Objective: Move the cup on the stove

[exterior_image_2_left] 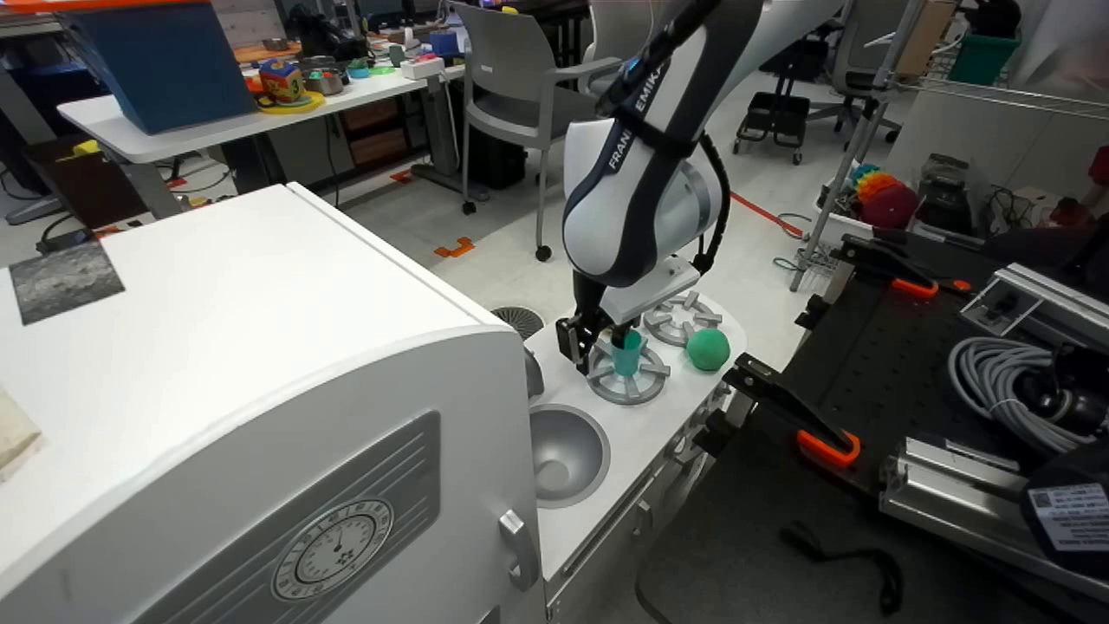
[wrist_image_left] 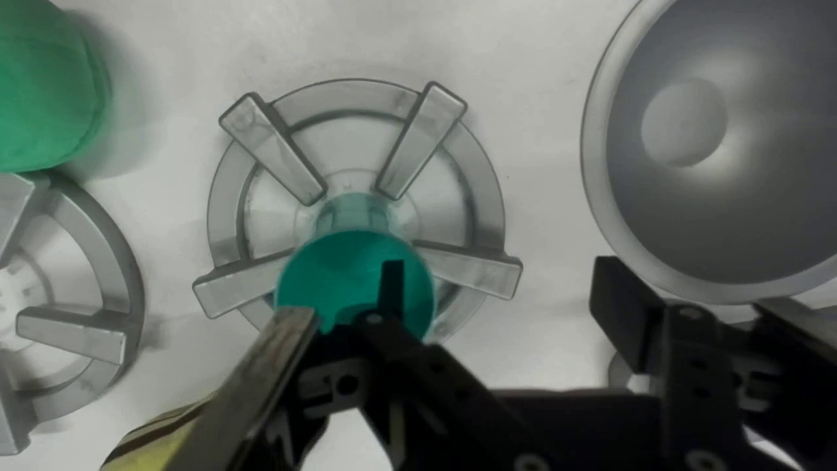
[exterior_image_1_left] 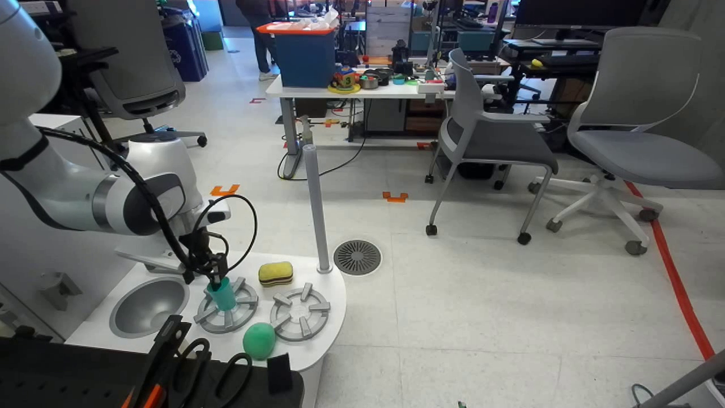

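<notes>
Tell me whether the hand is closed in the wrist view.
No: the hand is spread wide, one finger showing over the teal cup, the other off toward the sink.

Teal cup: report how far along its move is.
Done: the teal cup appears to rest on the burner ring nearer the sink basin. In hand: the tool stands open, one finger apparently inside the cup. Left: probably gripping the cup by its wall, then lifting and carrying it.
</notes>
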`<move>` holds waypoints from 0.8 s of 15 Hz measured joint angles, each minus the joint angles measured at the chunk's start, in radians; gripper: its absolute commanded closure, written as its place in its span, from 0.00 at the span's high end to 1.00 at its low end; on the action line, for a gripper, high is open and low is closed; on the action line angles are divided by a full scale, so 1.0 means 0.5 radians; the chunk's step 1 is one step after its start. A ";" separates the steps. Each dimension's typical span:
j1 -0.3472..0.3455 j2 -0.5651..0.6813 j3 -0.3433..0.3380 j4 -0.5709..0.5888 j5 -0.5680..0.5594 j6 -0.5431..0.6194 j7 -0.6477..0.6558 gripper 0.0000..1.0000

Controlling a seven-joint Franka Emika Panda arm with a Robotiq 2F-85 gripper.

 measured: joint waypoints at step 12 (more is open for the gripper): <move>-0.001 0.000 -0.044 0.063 0.023 -0.013 0.135 0.01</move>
